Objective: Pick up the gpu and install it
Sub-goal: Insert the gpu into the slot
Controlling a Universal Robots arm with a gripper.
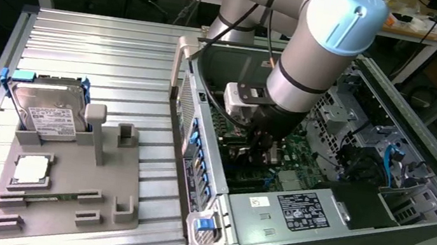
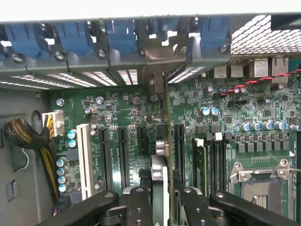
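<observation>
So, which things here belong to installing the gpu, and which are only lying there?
Belong to the job:
- gpu, held edge-on between the gripper fingers
- motherboard with its slots
- computer case, open

Just lying about:
- hard drive, on the grey holder
- processor chip, on the same holder
- thin green memory stick, also there

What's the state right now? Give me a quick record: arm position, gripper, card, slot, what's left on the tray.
arm: reaching down into the open computer case
gripper: gripper closed on the card's top edge
card: gpu held upright, edge-on, over the motherboard
bracket: its metal end sits at the rear slot openings
seating: cannot tell if fully pressed in
tray: tray at the exterior view's left holds the hard drive, a processor and a memory stick
</observation>
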